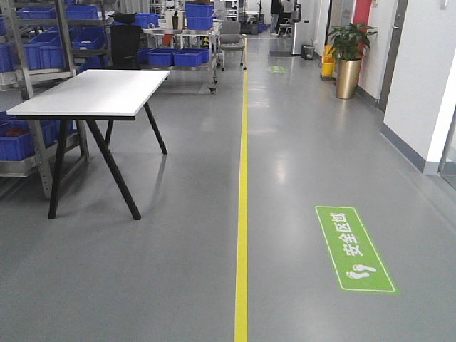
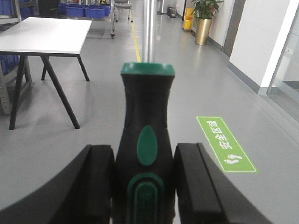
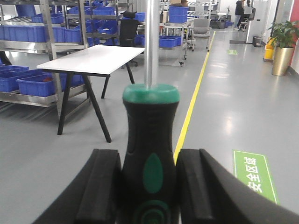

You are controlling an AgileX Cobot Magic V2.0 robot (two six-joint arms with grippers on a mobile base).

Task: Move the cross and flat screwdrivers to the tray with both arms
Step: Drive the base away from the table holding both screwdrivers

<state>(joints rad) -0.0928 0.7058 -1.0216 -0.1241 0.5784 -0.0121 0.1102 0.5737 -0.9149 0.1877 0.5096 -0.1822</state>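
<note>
1. The left pincer (image 2: 145, 179) is clamped on the black-and-green handle of the first screwdriver (image 2: 147, 116); the right pincer (image 3: 149, 186) grips the second screwdriver (image 3: 150, 126) likewise.
2. Both shafts run off the top edge, tips unseen, so cross or flat cannot be told; handle butts are cut off below.
3. Beyond, a white table (image 1: 100, 92) stands on the grey floor (image 1: 178, 249); a yellow line (image 1: 242, 214) runs right of the table, blue crates (image 1: 187, 57) sit behind it, a green floor sign (image 1: 354, 249) farther right.
</note>
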